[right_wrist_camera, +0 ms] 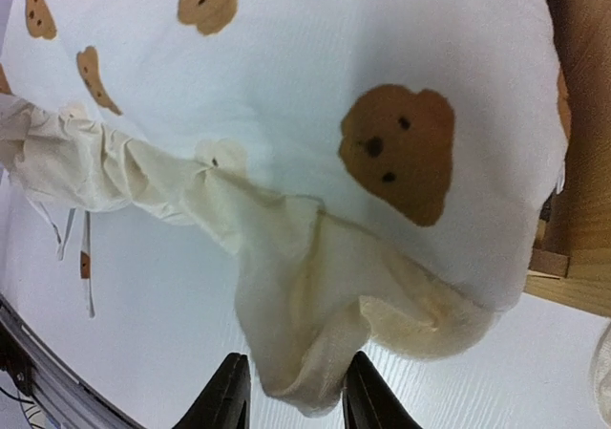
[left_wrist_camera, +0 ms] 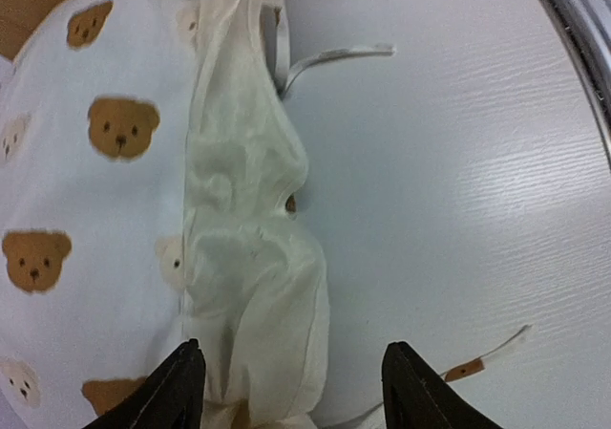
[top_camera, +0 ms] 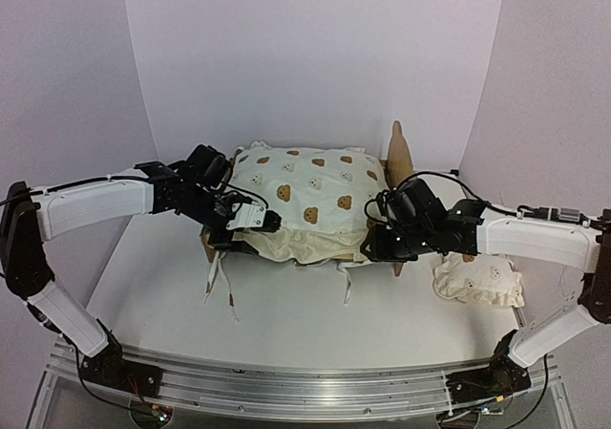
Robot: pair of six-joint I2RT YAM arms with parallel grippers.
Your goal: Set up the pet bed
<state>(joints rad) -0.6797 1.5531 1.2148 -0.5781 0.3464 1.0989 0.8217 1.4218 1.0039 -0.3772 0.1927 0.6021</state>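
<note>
Bed and its contents: You are looking at the pet bed, mid-table between the two arms. The cream bear-print cushion lies in it and hides nearly all of the frame.
Cushion edge: The plain cream underside spills over the near side of the bed. Its ties trail onto the table towards you.
Pillow: A small ruffled bear-print pillow lies on the table to the right of the bed, outside the frame.
Surface: The table is white with a faint wood grain. A metal rail runs along its near edge.
Room: Plain white walls close in the back and both sides.
Bed's look: Light plywood. A rounded ear stands up at the right end, and a corner of the frame shows at the near left.
Left gripper: At the cushion's near-left corner. Its jaws stand wide, over cream fabric and bare table.
Right gripper: At the near-right corner. Its jaws are narrowly apart, with a fold of the cushion's corner between the fingers.
</note>
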